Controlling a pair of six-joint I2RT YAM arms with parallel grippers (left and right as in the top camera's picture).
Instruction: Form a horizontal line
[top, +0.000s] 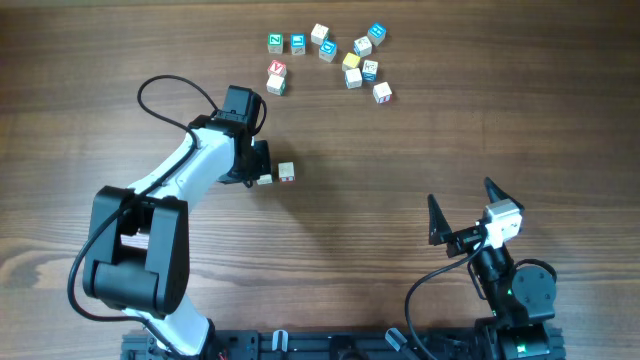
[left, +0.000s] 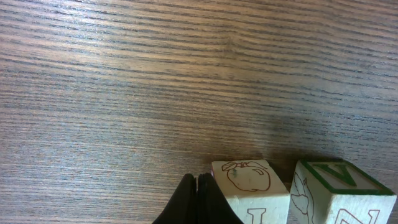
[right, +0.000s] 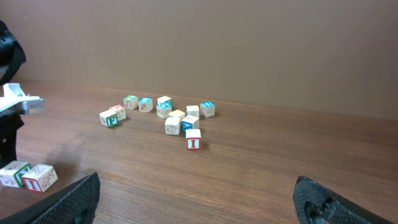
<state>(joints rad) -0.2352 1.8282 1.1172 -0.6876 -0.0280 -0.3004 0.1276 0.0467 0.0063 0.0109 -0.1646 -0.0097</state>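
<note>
No straight row of five cubes shows in any view. Two whitish cubes stand side by side with a small gap: one with an apple drawing (top: 265, 179) (left: 249, 179) and one to its right (top: 286, 172) (left: 341, 186) with a green letter on top. They also show in the right wrist view (right: 28, 176). My left gripper (top: 256, 168) (left: 198, 190) is shut and empty, its tips low on the table right beside the apple cube. My right gripper (top: 460, 196) (right: 198, 200) is open and empty, far from all cubes.
A loose cluster of several colourful cubes (top: 335, 55) (right: 166, 113) lies at the far side of the wooden table. A single cube with a red letter (right: 193, 142) sits at its near edge. The left arm (top: 190, 165) stretches over the table's left half.
</note>
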